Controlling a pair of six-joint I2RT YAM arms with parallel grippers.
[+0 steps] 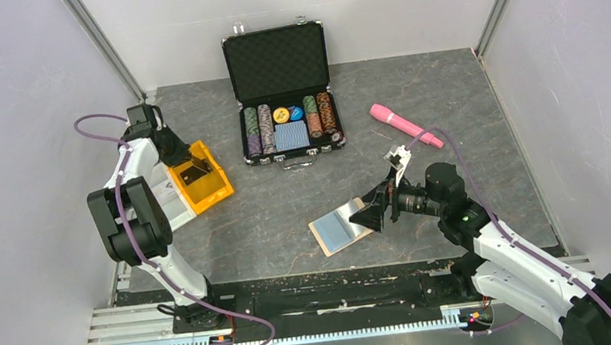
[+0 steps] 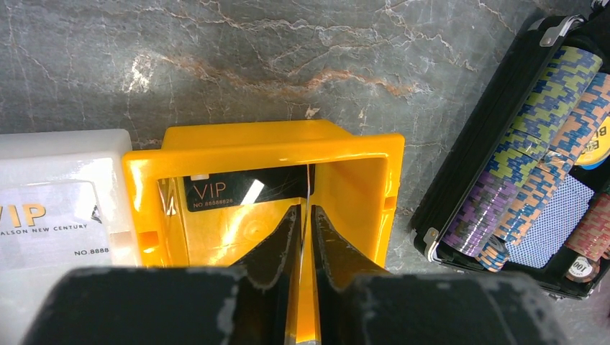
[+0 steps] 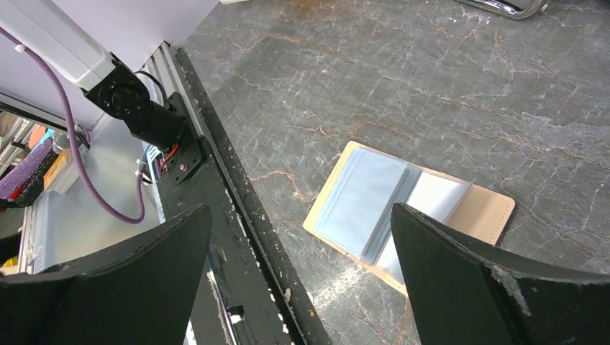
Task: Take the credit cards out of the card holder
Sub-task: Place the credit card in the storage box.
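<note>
The tan card holder (image 1: 339, 228) lies open near the table's front edge, its blue-grey inner panels facing up; it also shows in the right wrist view (image 3: 367, 198). My right gripper (image 1: 373, 211) hovers just right of it, wide open and empty (image 3: 301, 215). My left gripper (image 1: 190, 156) is over a yellow bin (image 1: 210, 188) at the left. In the left wrist view its jaws (image 2: 307, 215) are nearly closed on a thin card (image 2: 309, 183) held edge-on over the bin (image 2: 360, 180). A black VIP card (image 2: 237, 188) lies inside the bin.
An open black poker-chip case (image 1: 282, 88) stands at the back centre, close to the right of the bin (image 2: 503, 165). A pink object (image 1: 405, 124) lies at the right. A white bin (image 2: 65, 154) holding a white VIP card sits left of the yellow bin.
</note>
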